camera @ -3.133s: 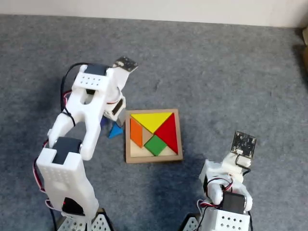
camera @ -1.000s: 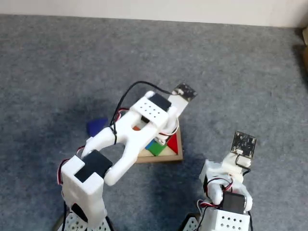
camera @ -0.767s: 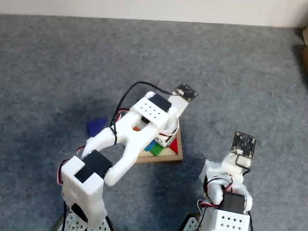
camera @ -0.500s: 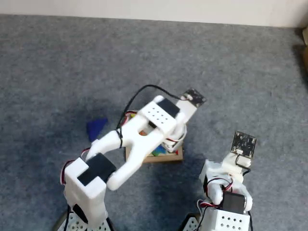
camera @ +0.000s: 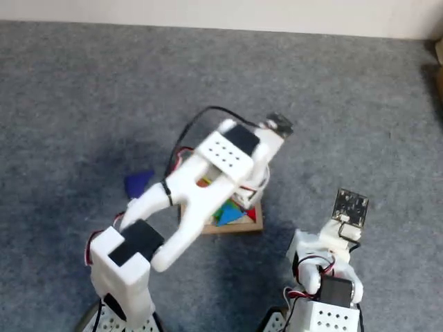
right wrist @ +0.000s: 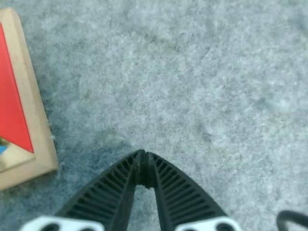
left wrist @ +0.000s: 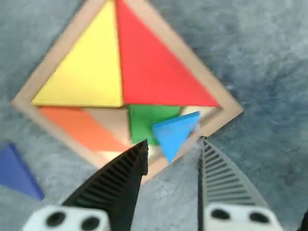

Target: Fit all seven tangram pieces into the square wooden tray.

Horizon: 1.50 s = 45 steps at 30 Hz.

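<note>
Here's the placing step, live: the left gripper (left wrist: 172,143) hangs over the wooden tray (left wrist: 202,77), jaws apart, and the light blue triangle (left wrist: 173,131) lies free just past the tips, skewed across the green square (left wrist: 144,120) and the bare corner slot. I'd say it isn't seated yet and needs a nudge and a turn to drop flat. After that, the dark blue piece (left wrist: 17,171), out on the carpet beside the tray. The right gripper (right wrist: 144,171) sits pinched together, off to the side. No label or lettering readable anywhere.
</note>
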### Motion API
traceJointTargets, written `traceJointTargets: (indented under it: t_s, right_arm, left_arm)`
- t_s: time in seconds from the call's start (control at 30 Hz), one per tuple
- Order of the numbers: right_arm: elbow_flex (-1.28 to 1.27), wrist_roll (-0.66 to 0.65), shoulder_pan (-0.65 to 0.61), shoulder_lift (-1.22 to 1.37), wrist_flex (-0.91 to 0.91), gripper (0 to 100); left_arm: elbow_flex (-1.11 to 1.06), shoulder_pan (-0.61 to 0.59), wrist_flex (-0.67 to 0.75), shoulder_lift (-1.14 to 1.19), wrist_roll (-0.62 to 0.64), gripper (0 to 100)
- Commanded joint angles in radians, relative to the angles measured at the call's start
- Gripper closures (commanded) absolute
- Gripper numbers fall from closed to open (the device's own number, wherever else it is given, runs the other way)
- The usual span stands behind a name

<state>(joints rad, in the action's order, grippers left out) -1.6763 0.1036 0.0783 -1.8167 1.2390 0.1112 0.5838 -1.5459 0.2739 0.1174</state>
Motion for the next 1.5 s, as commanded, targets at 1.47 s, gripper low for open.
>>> traceJointTargets:
  t_s: [1.47]
  right_arm:
    - [-0.088, 0.009, 0.007, -0.012, 0.007, 99.3]
  left_arm:
    - [-0.229, -0.035, 0.241, -0.048, -0.253, 82]
